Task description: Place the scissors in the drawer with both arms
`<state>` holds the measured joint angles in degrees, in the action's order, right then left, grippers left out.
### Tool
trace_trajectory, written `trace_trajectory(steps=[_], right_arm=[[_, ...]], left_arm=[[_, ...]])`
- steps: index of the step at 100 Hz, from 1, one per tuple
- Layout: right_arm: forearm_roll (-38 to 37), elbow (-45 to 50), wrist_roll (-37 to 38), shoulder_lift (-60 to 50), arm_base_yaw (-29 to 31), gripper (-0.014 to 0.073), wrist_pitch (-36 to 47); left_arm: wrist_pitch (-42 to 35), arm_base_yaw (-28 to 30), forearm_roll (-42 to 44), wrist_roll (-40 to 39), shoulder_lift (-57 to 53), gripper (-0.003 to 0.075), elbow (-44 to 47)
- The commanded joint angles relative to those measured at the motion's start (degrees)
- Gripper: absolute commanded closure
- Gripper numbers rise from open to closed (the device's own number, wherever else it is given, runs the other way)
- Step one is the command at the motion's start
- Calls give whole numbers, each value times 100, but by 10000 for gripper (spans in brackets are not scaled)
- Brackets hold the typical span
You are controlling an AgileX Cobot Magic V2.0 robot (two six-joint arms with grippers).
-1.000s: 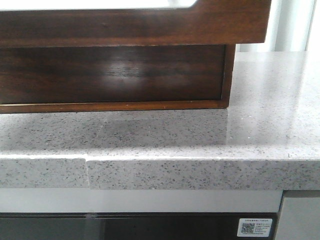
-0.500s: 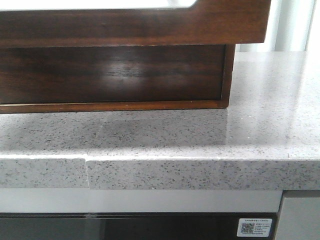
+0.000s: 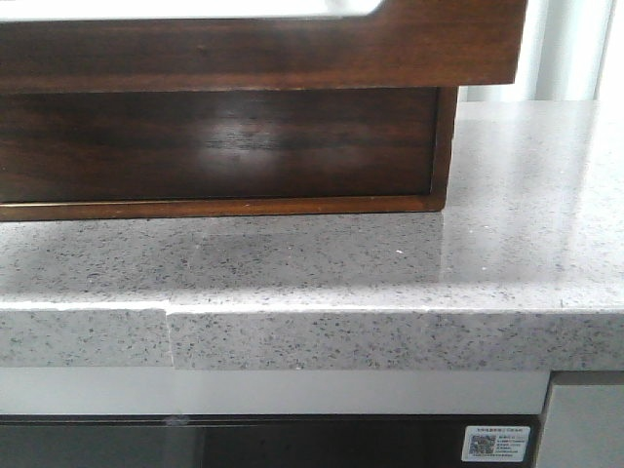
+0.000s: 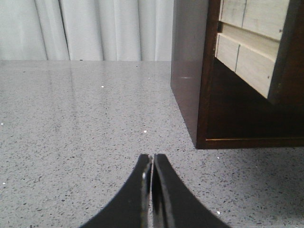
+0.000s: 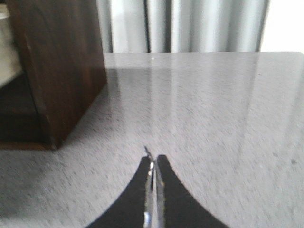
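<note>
Drawer: the glossy dark brown drawer (image 3: 263, 49) juts forward from its wooden cabinet (image 3: 224, 146), top of your front view, above the speckled grey countertop (image 3: 390, 273).
Left gripper: your left gripper (image 4: 152, 159) hovers low over the counter, fingers pressed together, empty; the cabinet stands just ahead, to one side.
Right gripper: your right gripper (image 5: 153, 159) is likewise pinched closed, the cabinet's corner (image 5: 57, 71) nearby.
Scissors: not visible in any view.

Bare countertop (image 3: 517, 244) lies open right of the cabinet (image 3: 244, 146).
</note>
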<state>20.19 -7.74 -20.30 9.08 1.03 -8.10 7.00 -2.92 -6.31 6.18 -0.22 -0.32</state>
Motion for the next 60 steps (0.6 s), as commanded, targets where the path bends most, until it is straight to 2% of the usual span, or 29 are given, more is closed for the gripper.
trace_trajectory(steps=[1,18,32,52,56,60], right_arm=[[34,329,-50,-485,82,662,584],[34,934,-50,-1095,82,662,721],[-12,920,-62,-1083,82,662,565],[-12,920,-47,-1083,82,662,930],[-203,920,167,-1083,82,662,1014],[-842,920,639,-1083,82,662,1085]], left_arm=[[-493,27,-14,-48,-174,741,207],[-493,27,-14,-48,-174,741,207],[-493,27,-14,-48,-174,741,207],[-493,27,-14,-48,-174,741,207],[-493,27,-14,-48,-174,741,207],[-493,27,-14,-48,-174,741,207]])
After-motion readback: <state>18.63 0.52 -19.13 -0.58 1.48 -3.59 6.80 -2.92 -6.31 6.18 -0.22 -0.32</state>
